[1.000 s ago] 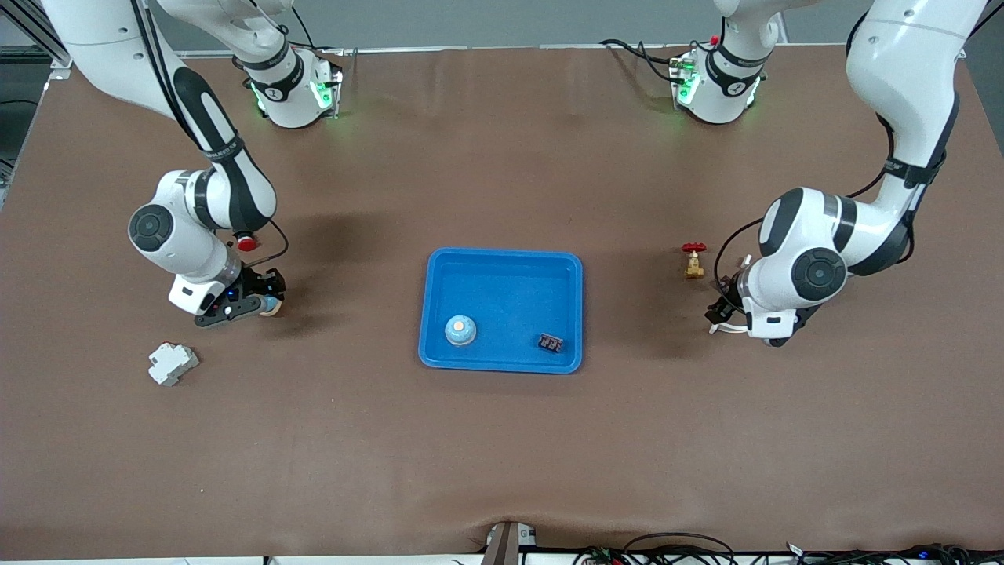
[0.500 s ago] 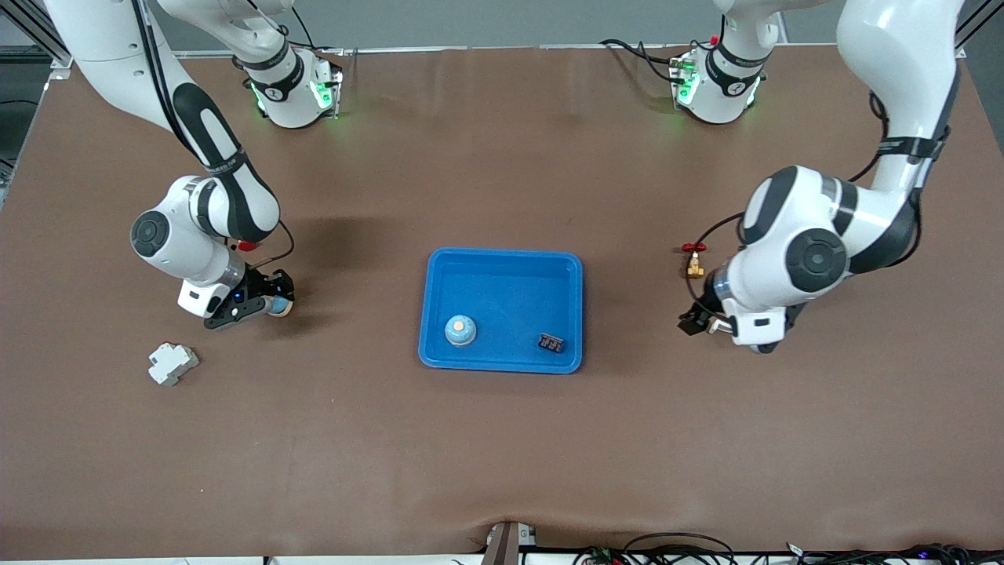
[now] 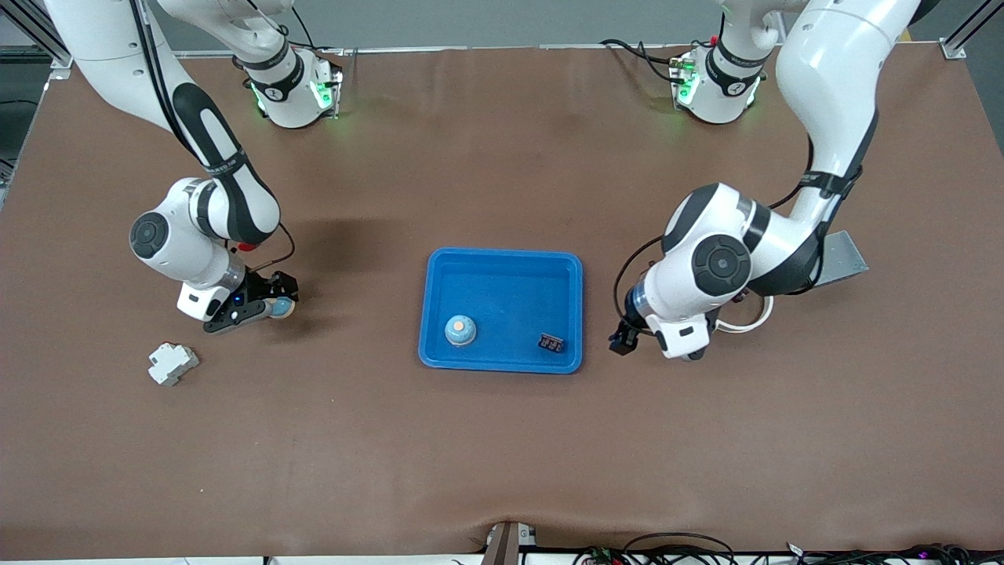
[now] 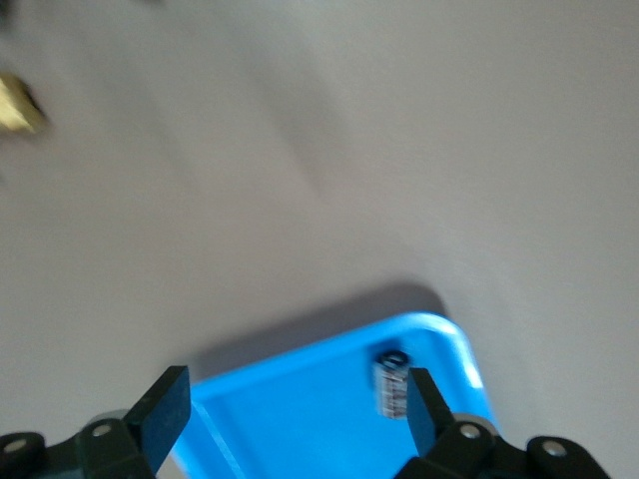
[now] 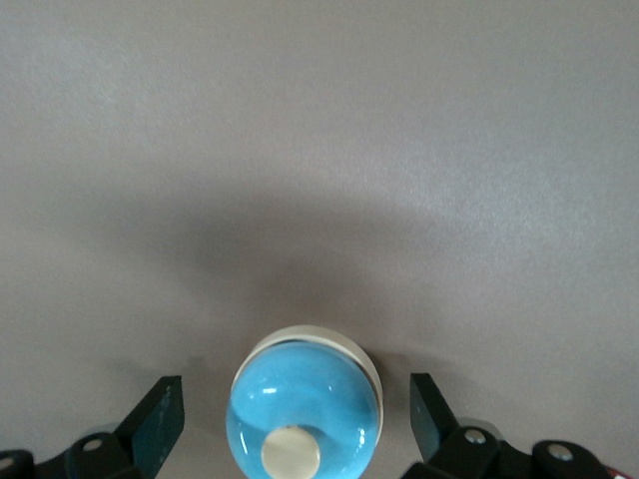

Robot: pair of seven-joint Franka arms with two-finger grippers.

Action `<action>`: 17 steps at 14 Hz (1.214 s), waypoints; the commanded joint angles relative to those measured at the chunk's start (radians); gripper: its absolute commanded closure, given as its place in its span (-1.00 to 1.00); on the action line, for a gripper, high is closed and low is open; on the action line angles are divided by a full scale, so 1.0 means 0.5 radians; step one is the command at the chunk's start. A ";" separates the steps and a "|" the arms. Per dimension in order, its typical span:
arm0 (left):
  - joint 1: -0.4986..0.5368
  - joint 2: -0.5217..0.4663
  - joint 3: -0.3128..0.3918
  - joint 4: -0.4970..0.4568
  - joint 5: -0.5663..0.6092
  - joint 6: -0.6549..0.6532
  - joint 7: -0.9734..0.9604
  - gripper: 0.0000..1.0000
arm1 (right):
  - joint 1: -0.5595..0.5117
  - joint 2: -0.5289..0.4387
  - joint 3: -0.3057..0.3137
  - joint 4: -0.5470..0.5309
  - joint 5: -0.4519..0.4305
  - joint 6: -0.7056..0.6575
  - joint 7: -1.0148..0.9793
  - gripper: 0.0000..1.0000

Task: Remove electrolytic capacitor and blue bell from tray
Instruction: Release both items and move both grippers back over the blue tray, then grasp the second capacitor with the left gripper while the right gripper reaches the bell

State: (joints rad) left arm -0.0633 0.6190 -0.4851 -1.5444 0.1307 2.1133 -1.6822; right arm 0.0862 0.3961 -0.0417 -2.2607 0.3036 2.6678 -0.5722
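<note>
Centre of the brown counter (image 3: pixel 502 439): a blue tray (image 3: pixel 502 271), holding a blue bell (image 3: pixel 460 329) with an orange button near the corner closest to the front camera on the right arm's end, and a small black capacitor (image 3: pixel 551 343) near the corner closest to the camera on the left arm's end

Left gripper (image 3: pixel 620 343) just beside the tray's wall on the left arm's end, high over the counter, jaws spread wide and holding nothing; in the left wrist view, the same gripper (image 4: pixel 295 384) facing the tray's corner (image 4: pixel 449 334) with the capacitor (image 4: pixel 391 384) lying inside it

Right gripper (image 3: pixel 267 308) down at the counter toward the right arm's end, jaws wide on either side of a second bell (image 3: pixel 276 308); in the right wrist view, that bell (image 5: pixel 305 404) standing upright on the counter between the fingers (image 5: pixel 160 414), clear of both

Nearer the camera than the right gripper, a small white-grey block (image 3: pixel 172 363) lying alone; by the left arm's elbow, a grey plate (image 3: pixel 845 255) flat on the counter
</note>
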 commanded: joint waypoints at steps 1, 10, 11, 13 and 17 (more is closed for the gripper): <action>-0.128 0.124 0.028 0.104 0.012 0.145 -0.191 -0.70 | 0.027 -0.025 0.019 0.067 0.055 -0.147 0.146 -1.00; -0.696 0.385 0.473 0.263 0.012 0.461 -0.581 -0.43 | 0.438 -0.087 0.013 0.339 -0.043 -0.485 1.334 -1.00; -0.720 0.403 0.485 0.263 0.012 0.476 -0.584 -0.37 | 0.487 -0.084 0.010 0.382 -0.043 -0.537 1.471 -1.00; -0.812 0.443 0.571 0.263 0.015 0.538 -0.630 -0.35 | 0.615 -0.081 0.010 0.468 -0.091 -0.586 1.781 -1.00; -0.858 0.471 0.620 0.257 0.024 0.541 -0.624 -0.30 | 0.794 0.036 0.016 0.726 -0.205 -0.620 2.312 -1.00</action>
State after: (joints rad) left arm -0.4758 0.8424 -0.1912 -1.4409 0.1310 2.3825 -1.9743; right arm 0.4458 0.3686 -0.0257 -1.9784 0.2261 2.3831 0.4658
